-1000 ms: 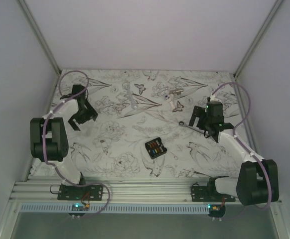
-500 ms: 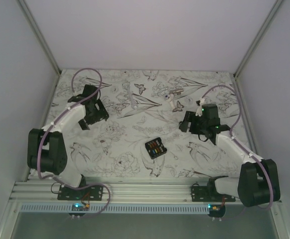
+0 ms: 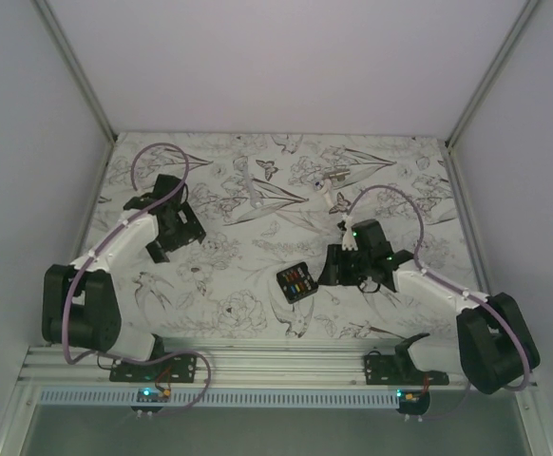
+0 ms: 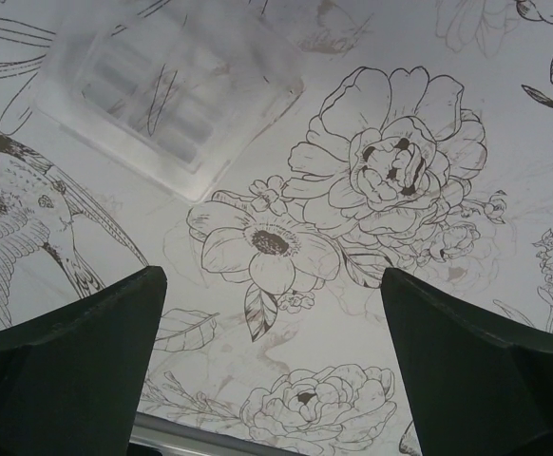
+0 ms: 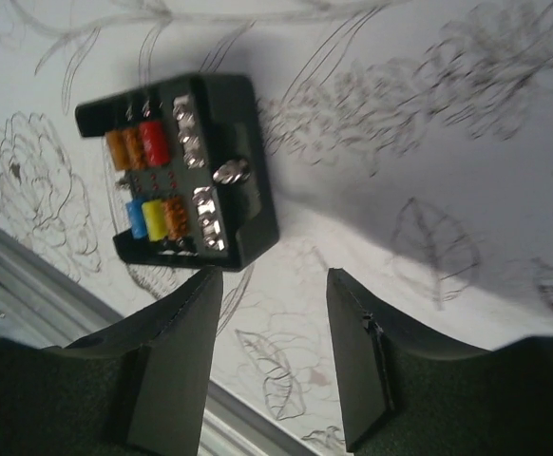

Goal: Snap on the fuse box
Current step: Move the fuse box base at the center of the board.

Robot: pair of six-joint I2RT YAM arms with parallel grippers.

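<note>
The fuse box [image 3: 295, 282] lies face up on the table [image 3: 229, 313], just beside the right gripper [image 3: 331, 270] at its 9 o'clock, not touching; those jaws stand parted and empty. The left gripper [image 3: 160, 245], spread wide and empty, hangs well apart at the box's 10 o'clock

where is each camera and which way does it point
top external: above and behind the bases, looking down on the table; both arms show.
left wrist: on the left arm, facing down at a clear plastic piece; the open left end effector shows.
right wrist: on the right arm, facing the fuse box; the right end effector shows.
shared: top external and right wrist both see the fuse box.
</note>
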